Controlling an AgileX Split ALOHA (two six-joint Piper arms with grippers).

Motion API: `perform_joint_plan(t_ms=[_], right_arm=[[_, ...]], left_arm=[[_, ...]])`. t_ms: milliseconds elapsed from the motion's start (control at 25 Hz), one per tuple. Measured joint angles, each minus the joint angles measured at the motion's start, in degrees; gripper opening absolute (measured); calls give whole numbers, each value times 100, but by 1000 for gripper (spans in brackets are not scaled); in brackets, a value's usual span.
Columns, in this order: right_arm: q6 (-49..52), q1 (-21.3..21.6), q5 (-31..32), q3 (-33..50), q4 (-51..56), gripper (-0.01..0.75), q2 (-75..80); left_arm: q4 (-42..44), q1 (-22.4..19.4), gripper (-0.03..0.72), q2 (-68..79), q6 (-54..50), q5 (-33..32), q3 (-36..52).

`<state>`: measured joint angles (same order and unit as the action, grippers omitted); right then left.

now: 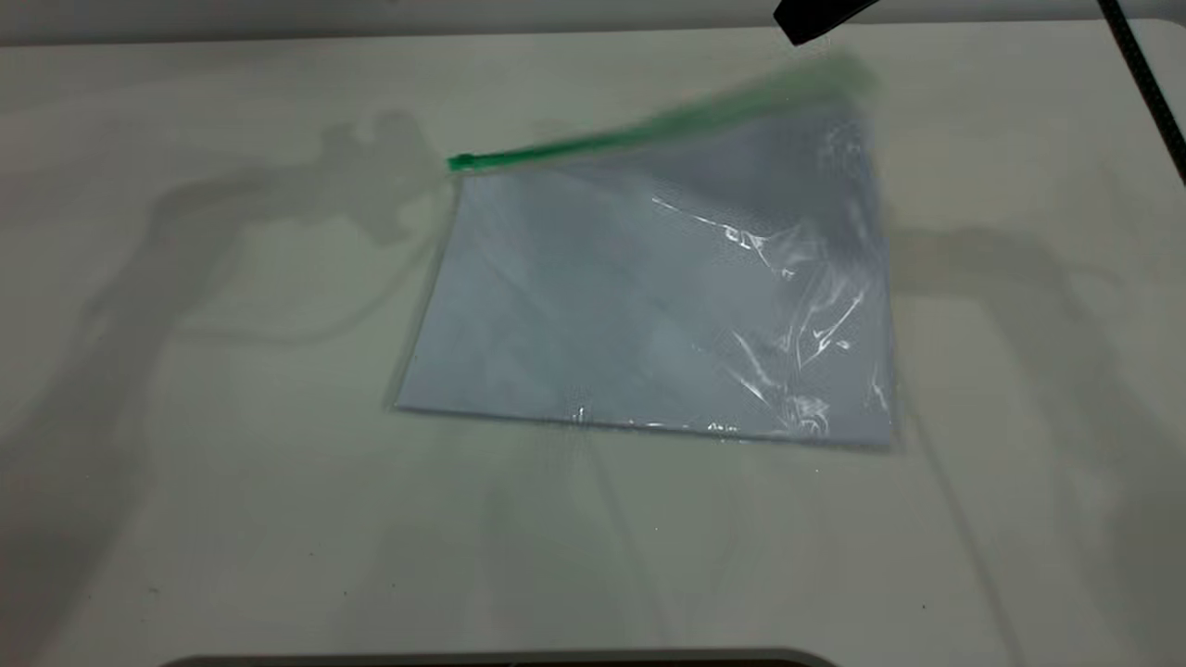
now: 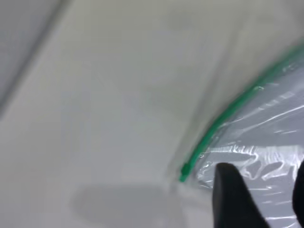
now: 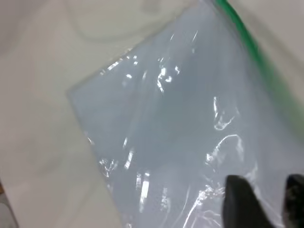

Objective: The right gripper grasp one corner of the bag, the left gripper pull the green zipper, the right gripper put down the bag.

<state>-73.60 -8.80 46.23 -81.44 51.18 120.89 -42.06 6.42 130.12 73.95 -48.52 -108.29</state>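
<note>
The bag (image 1: 649, 306), a clear flat pouch with white sheets inside, lies in the middle of the table. The green zipper (image 1: 649, 125) runs along its far edge, with a darker green end (image 1: 460, 163) at the left. The far right corner of the bag (image 1: 857, 79) is smeared and seems lifted off the table. Just above that corner, at the top edge of the exterior view, the black tip of my right gripper (image 1: 799, 35) shows. In its wrist view the right gripper (image 3: 266, 190) is open over the bag (image 3: 180, 118). My left gripper (image 2: 263, 180) is open above the bag (image 2: 266, 137), near the zipper's end (image 2: 184, 172).
A black cable (image 1: 1144, 83) hangs at the far right. The pale table (image 1: 232, 463) carries arm shadows on both sides of the bag. A dark curved edge (image 1: 500, 660) shows at the near side.
</note>
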Motion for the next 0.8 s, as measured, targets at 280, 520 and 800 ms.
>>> perform_joint_plan(t_ms=[280,520,800], right_arm=[[1209,-55,-310,0,-1296,570,-858],[2630,-89,557,0,-1902,526,-2939],[4119,-90,1724,70,-2515,429,-5354]], left_arm=[[103,0,426,-2048,-1346,-858,0],[990,0,426,-3888,-2743,-1490,0],[2507,0,426,-5613,-4332,-1835,8]])
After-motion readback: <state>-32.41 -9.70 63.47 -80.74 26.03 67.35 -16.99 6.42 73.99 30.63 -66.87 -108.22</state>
